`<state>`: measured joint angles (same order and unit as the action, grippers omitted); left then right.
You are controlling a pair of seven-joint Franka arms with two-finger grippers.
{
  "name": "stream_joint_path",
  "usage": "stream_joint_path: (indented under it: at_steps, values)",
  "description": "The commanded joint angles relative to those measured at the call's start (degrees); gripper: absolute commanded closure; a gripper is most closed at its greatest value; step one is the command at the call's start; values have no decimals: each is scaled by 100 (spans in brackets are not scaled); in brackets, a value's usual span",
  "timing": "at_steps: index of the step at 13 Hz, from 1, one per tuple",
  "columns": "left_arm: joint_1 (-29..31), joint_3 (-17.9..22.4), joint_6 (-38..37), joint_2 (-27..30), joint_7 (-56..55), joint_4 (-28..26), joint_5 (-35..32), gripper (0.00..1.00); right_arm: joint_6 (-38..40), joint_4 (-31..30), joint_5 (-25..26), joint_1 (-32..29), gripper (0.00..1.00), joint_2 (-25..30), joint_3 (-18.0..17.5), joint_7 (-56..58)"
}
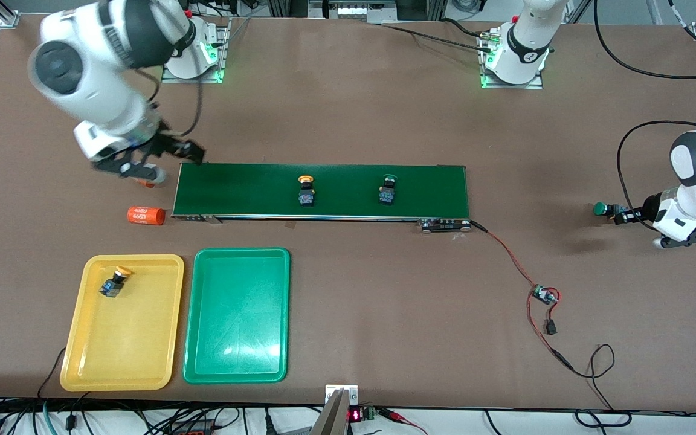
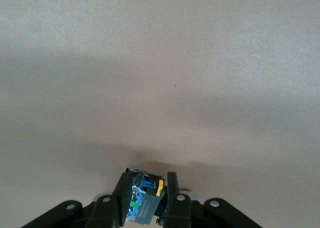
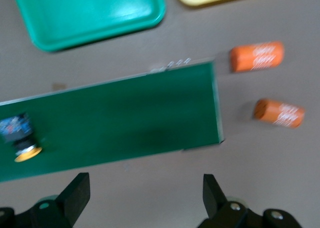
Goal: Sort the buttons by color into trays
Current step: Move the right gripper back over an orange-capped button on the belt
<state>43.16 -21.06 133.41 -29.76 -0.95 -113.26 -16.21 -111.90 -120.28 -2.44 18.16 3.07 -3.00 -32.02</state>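
green tray (image 1: 236, 362): low in frame, well apart from the held button
left jaws (image 1: 612, 211): clamped on green button (image 1: 600, 209), lying level
right jaws (image 1: 161, 162): wide, empty, nearer the tray

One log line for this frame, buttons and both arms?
left end effector: grips green button over bare table | right end effector: open, over conveyor end | yellow tray: one yellow button | green tray: none

A robotics lab. Two white arms are bolted to metal plates at the 12 o'clock edge of a brown table (image 1: 348, 121). A small green conveyor belt (image 1: 324, 190) sits at its centre, wired to a bare circuit board (image 1: 545, 295) toward 4 o'clock. Cables crowd the 6 o'clock edge.
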Motion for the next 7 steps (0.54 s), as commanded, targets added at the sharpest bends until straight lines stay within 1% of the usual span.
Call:
stream_joint_path:
  at_steps: [1, 2, 3, 4, 5, 7]
  values:
    - [-10, 23, -87, 146, -160, -29, -154, 46, -698, -539, 15, 844, 0, 114, 28, -777]
    - [-18, 23, -95, 146, -125, -29, -163, 37, -980, -689, 50, 1117, 0, 71, 28, -831]
    - [-18, 23, -226, 146, 92, -29, -171, 33, -1261, -803, 51, 1259, 0, 1, 28, -875]
    - [-44, 23, -497, 163, 556, 14, -163, 27, -1455, -865, 59, 1295, 0, -43, 28, -876]
    - [-36, 23, -656, 181, 1048, 41, -163, 26, -1648, -883, 59, 1348, 0, -131, 28, -884]
    - [8, 31, -746, 190, 2250, -11, -163, 25, -1930, -884, 59, 1375, 0, -280, 28, -885]
